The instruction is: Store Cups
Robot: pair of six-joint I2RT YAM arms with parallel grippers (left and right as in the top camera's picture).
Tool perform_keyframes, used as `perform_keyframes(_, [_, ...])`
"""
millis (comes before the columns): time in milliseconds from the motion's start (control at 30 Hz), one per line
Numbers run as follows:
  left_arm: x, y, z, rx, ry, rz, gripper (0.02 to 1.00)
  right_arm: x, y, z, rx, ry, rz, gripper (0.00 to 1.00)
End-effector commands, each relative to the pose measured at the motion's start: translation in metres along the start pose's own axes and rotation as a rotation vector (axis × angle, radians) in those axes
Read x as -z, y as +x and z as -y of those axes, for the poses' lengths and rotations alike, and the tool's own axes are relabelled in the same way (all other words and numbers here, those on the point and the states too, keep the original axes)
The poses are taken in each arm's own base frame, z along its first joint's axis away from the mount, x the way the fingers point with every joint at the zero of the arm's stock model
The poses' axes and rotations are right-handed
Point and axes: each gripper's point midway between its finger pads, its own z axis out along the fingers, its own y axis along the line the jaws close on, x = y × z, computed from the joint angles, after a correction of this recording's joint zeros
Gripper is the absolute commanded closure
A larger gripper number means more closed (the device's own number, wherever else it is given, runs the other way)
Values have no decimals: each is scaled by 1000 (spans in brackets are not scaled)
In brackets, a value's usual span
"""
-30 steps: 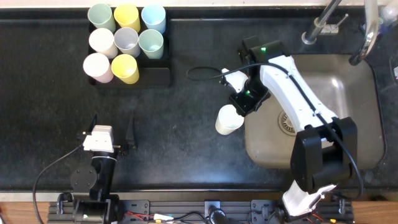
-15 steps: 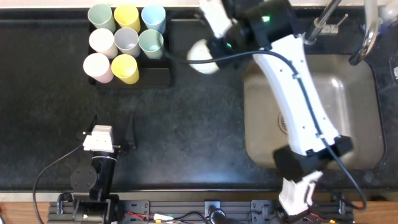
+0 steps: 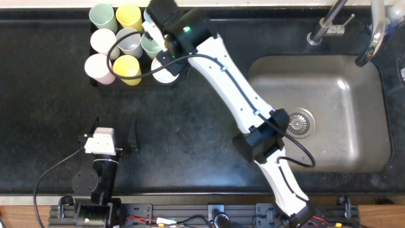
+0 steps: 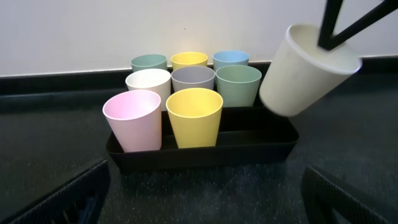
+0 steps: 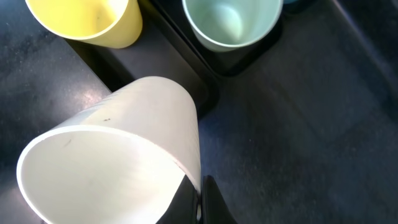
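A black tray at the counter's back left holds several pastel cups. My right gripper has crossed over to it and is shut on the rim of a white cup. In the left wrist view this white cup hangs tilted above the tray's bare front right corner, beside the yellow cup. The right wrist view shows the white cup over the tray wall, near the green cup. My left gripper rests open near the front, well short of the tray.
A steel sink with a drain lies at the right, with a faucet behind it. The right arm's white links stretch diagonally across the dark counter.
The right arm has carried the white cup from the sink's left edge up and leftwards to the tray's front right corner. The left arm has stayed still.
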Motion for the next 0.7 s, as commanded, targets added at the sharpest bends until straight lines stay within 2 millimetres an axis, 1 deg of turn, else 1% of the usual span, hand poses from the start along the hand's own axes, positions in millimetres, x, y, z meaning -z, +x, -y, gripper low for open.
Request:
perform_keyframes(33, [0, -1, 0, -12, 0, 8, 20, -3, -6, 3, 0, 28, 14, 956])
perform_keyframes(200, [0, -1, 0, -12, 0, 8, 20, -16, -6, 3, 1, 26, 3, 956])
perform_keyframes(567, [0, -1, 0, -12, 0, 8, 20, -29, -20, 4, 0, 29, 47, 956])
perform_keyframes(700, [0, -1, 0, -12, 0, 7, 20, -35, -20, 3, 0, 24, 41, 958])
